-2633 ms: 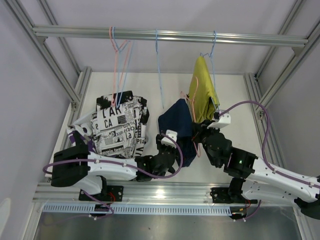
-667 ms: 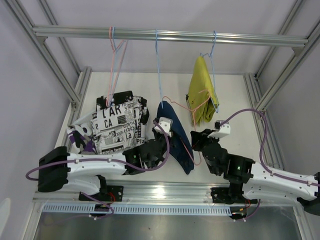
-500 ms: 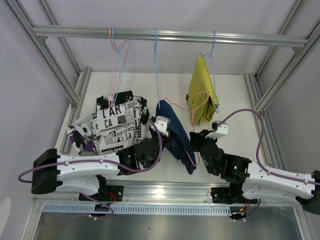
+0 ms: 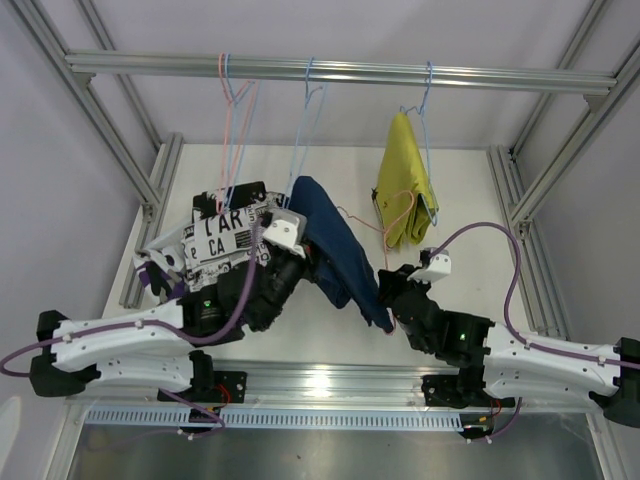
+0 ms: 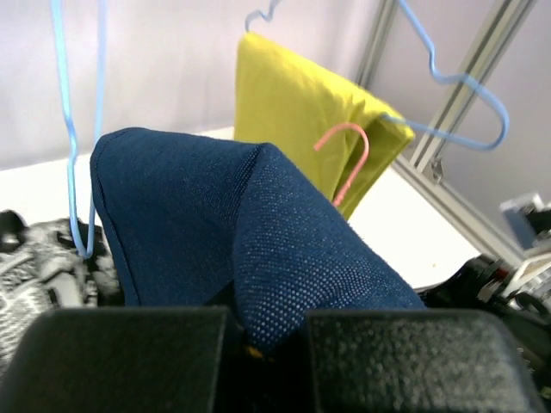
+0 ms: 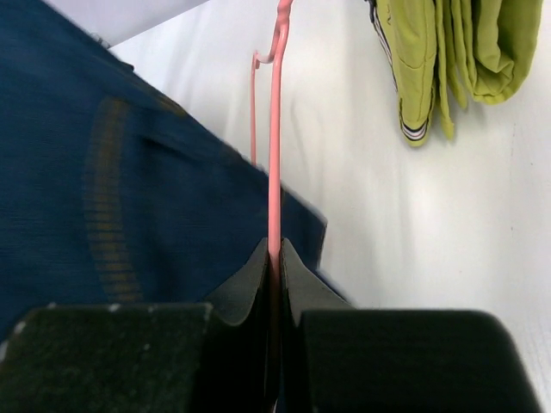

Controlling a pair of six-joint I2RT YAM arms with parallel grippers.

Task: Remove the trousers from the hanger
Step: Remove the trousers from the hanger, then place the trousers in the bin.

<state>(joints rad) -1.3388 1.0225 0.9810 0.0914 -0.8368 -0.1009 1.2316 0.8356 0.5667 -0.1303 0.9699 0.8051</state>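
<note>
My left gripper (image 4: 306,262) is shut on a fold of the plain navy trousers (image 4: 335,250) and holds them up above the table's middle; the fold fills the left wrist view (image 5: 241,224) between the jaws (image 5: 267,344). My right gripper (image 6: 274,258) is shut on the thin wire of a pink hanger (image 6: 275,129), low at the centre right (image 4: 393,298). The navy cloth (image 6: 103,198) lies just left of and behind that wire. The pink hanger (image 4: 360,219) stretches up from the trousers' lower end. Yellow trousers (image 4: 405,180) hang on a blue hanger from the rail.
A heap of black-and-white print trousers (image 4: 232,245) lies on the table at the left. An empty blue hanger (image 4: 305,120) and a pink hanger (image 4: 235,130) hang from the metal rail (image 4: 340,72). Frame posts stand at both sides.
The left gripper has risen and moved left with the navy trousers, drawing them away from the pink hanger. The right gripper has kept its hold on the hanger and sunk slightly.
</note>
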